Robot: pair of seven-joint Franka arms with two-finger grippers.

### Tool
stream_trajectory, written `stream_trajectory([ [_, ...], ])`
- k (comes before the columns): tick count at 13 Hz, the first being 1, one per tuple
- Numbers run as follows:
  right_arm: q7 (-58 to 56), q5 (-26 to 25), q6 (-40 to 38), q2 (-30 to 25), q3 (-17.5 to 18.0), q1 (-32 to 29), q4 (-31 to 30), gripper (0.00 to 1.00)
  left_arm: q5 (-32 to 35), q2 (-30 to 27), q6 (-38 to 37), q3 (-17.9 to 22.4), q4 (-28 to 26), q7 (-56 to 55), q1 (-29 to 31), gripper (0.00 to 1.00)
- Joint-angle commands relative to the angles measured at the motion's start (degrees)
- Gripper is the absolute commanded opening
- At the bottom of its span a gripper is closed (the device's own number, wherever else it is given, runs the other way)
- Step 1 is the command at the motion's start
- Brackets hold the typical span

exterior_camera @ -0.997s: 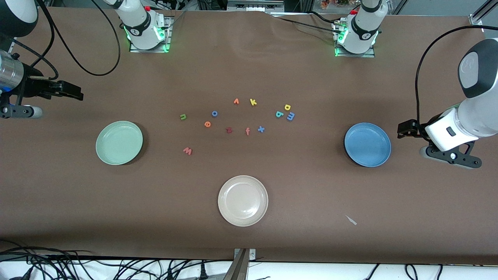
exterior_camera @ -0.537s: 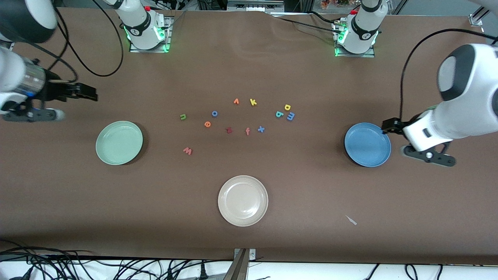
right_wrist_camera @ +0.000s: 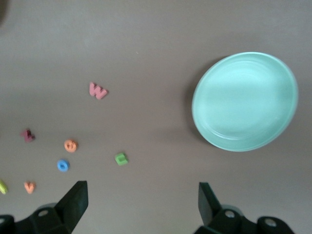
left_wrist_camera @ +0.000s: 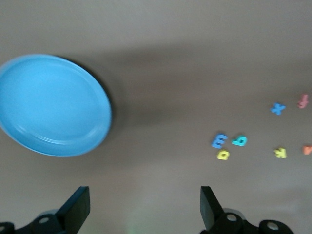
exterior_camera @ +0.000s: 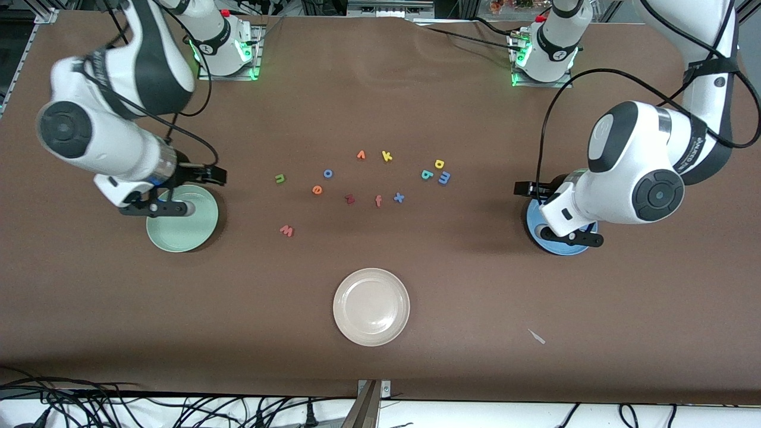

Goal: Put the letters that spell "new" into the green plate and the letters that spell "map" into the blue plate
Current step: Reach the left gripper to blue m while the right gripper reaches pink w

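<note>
Olive "n" (exterior_camera: 280, 178), orange "e" (exterior_camera: 317, 189) and pink "w" (exterior_camera: 286, 230) lie mid-table, toward the green plate (exterior_camera: 178, 235). Blue "m" (exterior_camera: 443, 177), teal "a" (exterior_camera: 427, 175) and yellow "p" (exterior_camera: 439, 163) cluster toward the blue plate (exterior_camera: 559, 249). My right gripper (exterior_camera: 217, 176) hangs open and empty over the green plate's rim. My left gripper (exterior_camera: 522, 189) hangs open and empty over the blue plate's rim. The right wrist view shows the green plate (right_wrist_camera: 245, 101), "w" (right_wrist_camera: 98, 90) and "n" (right_wrist_camera: 121, 159); the left wrist view shows the blue plate (left_wrist_camera: 51, 105) and "m" (left_wrist_camera: 219, 141).
Other letters lie among them: yellow "k" (exterior_camera: 387, 156), orange "v" (exterior_camera: 361, 155), blue "o" (exterior_camera: 327, 173), a dark red letter (exterior_camera: 349, 199), an "f" (exterior_camera: 378, 201) and a blue "x" (exterior_camera: 399, 197). A cream plate (exterior_camera: 371, 307) sits nearest the front camera. A white scrap (exterior_camera: 537, 337) lies near it.
Both arms have swung in from the table's ends toward the middle. The right gripper now hangs over the green plate, the left over the blue plate. Letters and plates stay put.
</note>
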Motion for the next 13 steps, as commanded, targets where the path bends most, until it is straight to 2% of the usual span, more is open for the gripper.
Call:
stream_trajectory([
  [1, 7.59, 0.64, 10.89, 0.37, 2.04, 1.27, -6.85, 1.0, -1.92, 1.31, 0.33, -0.38, -1.61, -6.21, -2.1, 0.98],
  [3, 12.5, 0.55, 15.64, 3.8, 1.95, 2.77, -6.77, 1.0, -2.09, 2.45, 1.64, -0.46, -3.27, -10.6, -4.3, 0.97],
  [6, 21.83, -0.15, 22.76, 9.16, 1.95, 5.15, -6.59, 1.0, -2.53, 2.46, 11.54, -0.55, -9.24, -16.23, -7.99, 0.97],
  [10, 25.44, -0.15, 31.11, 15.23, 1.95, 5.59, -6.16, 1.0, -6.4, 2.54, 26.05, -0.64, -16.62, -24.66, -12.04, 0.97],
  [13, 26.77, -0.15, 34.9, 18.4, 1.95, 6.65, -5.8, 1.0, -6.31, 2.72, 29.42, -0.9, -19.18, -35.71, -13.18, 0.97],
])
